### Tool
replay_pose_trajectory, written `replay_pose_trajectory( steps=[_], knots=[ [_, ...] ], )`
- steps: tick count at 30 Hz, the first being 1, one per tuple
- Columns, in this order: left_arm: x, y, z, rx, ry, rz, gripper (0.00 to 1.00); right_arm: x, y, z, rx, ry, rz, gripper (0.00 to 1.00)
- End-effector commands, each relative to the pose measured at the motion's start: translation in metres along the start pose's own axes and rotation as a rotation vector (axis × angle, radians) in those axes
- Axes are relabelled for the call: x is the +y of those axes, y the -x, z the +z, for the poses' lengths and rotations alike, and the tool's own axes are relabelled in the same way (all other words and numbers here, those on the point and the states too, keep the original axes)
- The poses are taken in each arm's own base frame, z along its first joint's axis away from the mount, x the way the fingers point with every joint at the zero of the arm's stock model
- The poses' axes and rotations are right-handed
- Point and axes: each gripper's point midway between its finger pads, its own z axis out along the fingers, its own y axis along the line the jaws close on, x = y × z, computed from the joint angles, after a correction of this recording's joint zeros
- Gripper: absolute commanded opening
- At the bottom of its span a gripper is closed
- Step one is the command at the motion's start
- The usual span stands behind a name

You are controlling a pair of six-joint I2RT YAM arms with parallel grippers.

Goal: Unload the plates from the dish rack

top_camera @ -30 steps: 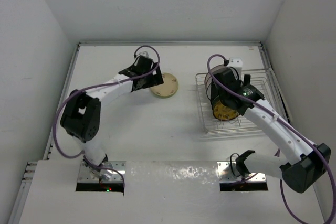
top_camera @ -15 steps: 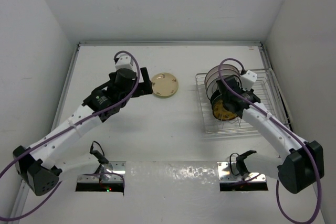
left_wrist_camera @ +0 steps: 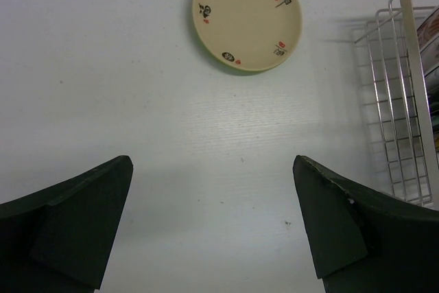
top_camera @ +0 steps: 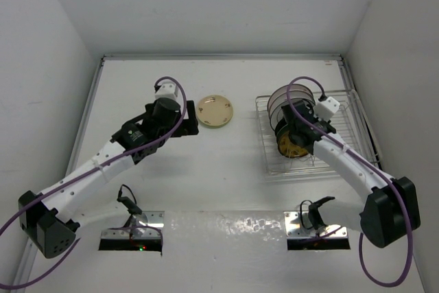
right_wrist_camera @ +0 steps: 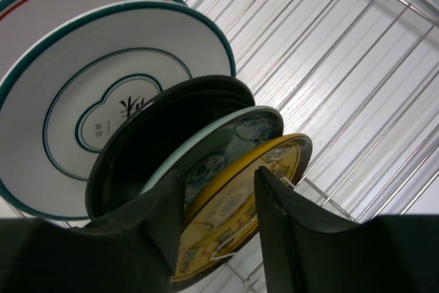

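The right pincer (right_wrist_camera: 219,193) straddles the rim of the yellow plate (right_wrist_camera: 285,156), which stands in the dish rack (right_wrist_camera: 357,66) beside a teal-patterned plate (right_wrist_camera: 240,132); I cannot tell whether it clamps the rim. The left pincer (left_wrist_camera: 212,162) gapes wide above the worktop (left_wrist_camera: 103,66), near a cream plate (left_wrist_camera: 247,17) lying flat.

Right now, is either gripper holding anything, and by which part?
The left gripper is open and holds nothing. The right gripper straddles the rim of the yellow plate in the dish rack; whether it clamps it cannot be told.
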Motion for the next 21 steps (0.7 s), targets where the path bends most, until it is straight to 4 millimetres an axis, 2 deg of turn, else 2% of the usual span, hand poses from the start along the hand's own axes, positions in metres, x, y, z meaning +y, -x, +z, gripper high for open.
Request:
replay_pose_trajectory(
  steps=[1,8,12,18,20,21],
  knots=[
    [-0.008,0.006,0.001,-0.02,-0.036,-0.001,1.0,-0.012,0.006,0.004,-0.05,-0.06,0.056,0.42],
    [-0.012,0.007,0.002,-0.024,-0.058,-0.001,1.0,-0.03,0.0,0.002,-0.063,-0.125,0.189,0.3],
    [-0.015,0.004,0.006,-0.011,-0.066,0.003,1.0,-0.038,-0.014,0.003,-0.035,-0.162,0.346,0.15],
    [-0.017,0.003,0.005,-0.009,-0.077,0.007,1.0,-0.038,-0.013,-0.001,-0.028,-0.182,0.471,0.07],
    [-0.018,0.005,0.004,-0.013,-0.085,0.006,1.0,-0.041,-0.013,-0.003,-0.026,-0.189,0.496,0.0],
    [-0.018,0.005,0.004,-0.012,-0.088,0.007,1.0,-0.041,-0.013,-0.004,-0.025,-0.186,0.512,0.0]
  ],
)
